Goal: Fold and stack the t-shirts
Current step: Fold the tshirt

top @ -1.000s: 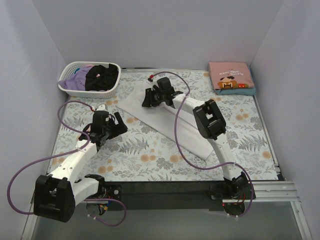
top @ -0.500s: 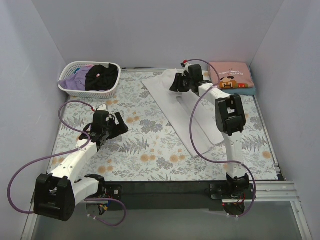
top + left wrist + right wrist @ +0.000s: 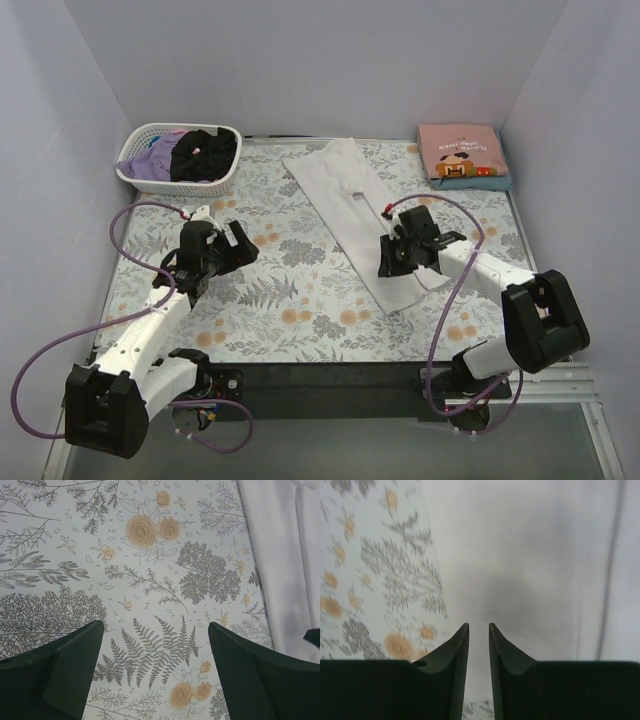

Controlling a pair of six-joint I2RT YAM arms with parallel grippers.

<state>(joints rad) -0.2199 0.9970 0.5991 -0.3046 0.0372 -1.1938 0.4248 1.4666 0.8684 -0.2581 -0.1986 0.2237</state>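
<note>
Closest to the right gripper [image 3: 388, 262], almost pressed together above the near end of the white t-shirt [image 3: 340, 195], stretched diagonally far-left; farther from the wide-spread left gripper [image 3: 155, 625].

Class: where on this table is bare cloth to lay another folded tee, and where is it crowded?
Bare: the floral cloth between the left gripper and the white t-shirt, running to the near edge; the patch between the basket and that shirt. Crowded: far right corner, with the folded pink t-shirt; the right gripper and its arm cover the shirt's near end.
</note>
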